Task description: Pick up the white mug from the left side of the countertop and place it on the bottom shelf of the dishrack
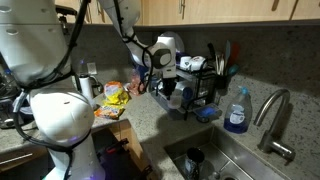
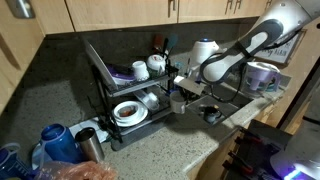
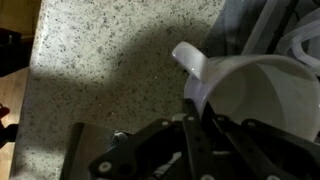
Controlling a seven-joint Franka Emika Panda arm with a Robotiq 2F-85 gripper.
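In the wrist view my gripper (image 3: 198, 112) is shut on the white mug (image 3: 255, 90), with its fingers pinching the mug's wall near the handle. The mug's open mouth faces the camera above the speckled countertop (image 3: 100, 70). In both exterior views the gripper (image 1: 165, 86) (image 2: 184, 94) hangs just in front of the black wire dishrack (image 1: 203, 92) (image 2: 105, 95), level with its lower tier. The mug shows below the gripper there. A white plate (image 2: 128, 112) lies on the bottom shelf.
A white cup (image 2: 140, 70) and dark utensils (image 1: 215, 55) sit in the rack's top tier. A blue soap bottle (image 1: 237, 112), faucet (image 1: 272, 115) and steel sink (image 1: 225, 160) are beside the rack. Snack bags (image 1: 115, 95) lie on the counter. A patterned mug (image 2: 262, 75) stands in the sink.
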